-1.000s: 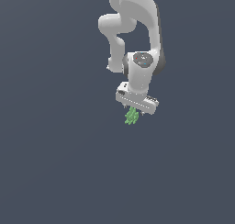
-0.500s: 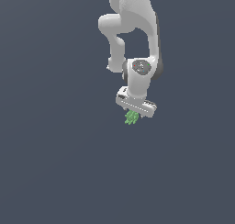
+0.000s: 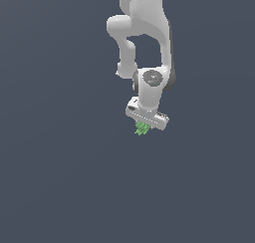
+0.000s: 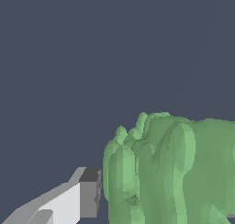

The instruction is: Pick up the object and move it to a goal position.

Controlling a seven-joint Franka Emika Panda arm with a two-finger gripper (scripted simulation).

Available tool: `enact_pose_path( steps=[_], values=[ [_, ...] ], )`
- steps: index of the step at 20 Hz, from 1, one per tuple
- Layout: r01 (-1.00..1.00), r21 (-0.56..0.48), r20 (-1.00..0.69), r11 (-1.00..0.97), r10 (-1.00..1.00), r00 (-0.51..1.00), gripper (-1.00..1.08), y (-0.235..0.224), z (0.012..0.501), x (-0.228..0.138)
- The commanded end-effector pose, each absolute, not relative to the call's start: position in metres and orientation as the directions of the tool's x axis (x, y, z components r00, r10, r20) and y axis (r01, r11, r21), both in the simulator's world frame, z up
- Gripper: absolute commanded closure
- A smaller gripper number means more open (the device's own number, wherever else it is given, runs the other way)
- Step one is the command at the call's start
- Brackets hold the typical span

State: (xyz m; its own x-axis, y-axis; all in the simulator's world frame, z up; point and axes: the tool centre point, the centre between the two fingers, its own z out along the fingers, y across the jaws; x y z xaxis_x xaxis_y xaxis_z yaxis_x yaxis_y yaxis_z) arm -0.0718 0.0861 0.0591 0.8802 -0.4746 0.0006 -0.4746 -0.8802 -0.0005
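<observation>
Green and spiky, the object (image 3: 142,129) you are after hangs clamped in the white gripper (image 3: 143,128) just under the arm's wrist, its pointed lobes poking down below the hand, and in the wrist view one finger (image 4: 87,193) presses against its side.

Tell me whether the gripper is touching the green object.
Touching. In the wrist view, a finger presses against the green object; the exterior view shows it hanging below the gripper.
</observation>
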Motion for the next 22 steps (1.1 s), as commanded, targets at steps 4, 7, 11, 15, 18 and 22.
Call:
enact_pose_path(
  steps=[4,7,11,15,18,22],
  values=[
    [-0.475,0.0,0.0,-0.88,-0.475,0.88,1.08,0.086,0.058,-0.072],
    [-0.475,0.0,0.0,-0.88,-0.475,0.88,1.08,0.086,0.058,-0.072],
    [-0.475,-0.001,0.001,-0.88,-0.475,0.88,1.08,0.087,0.061,-0.071],
    [-0.475,-0.001,0.001,-0.88,-0.475,0.88,1.08,0.088,0.073,-0.069],
    [-0.475,-0.001,0.001,-0.88,-0.475,0.88,1.08,0.091,0.087,-0.067],
    [-0.475,0.0,0.001,-0.88,-0.475,0.88,1.08,0.095,0.113,-0.063]
  ],
)
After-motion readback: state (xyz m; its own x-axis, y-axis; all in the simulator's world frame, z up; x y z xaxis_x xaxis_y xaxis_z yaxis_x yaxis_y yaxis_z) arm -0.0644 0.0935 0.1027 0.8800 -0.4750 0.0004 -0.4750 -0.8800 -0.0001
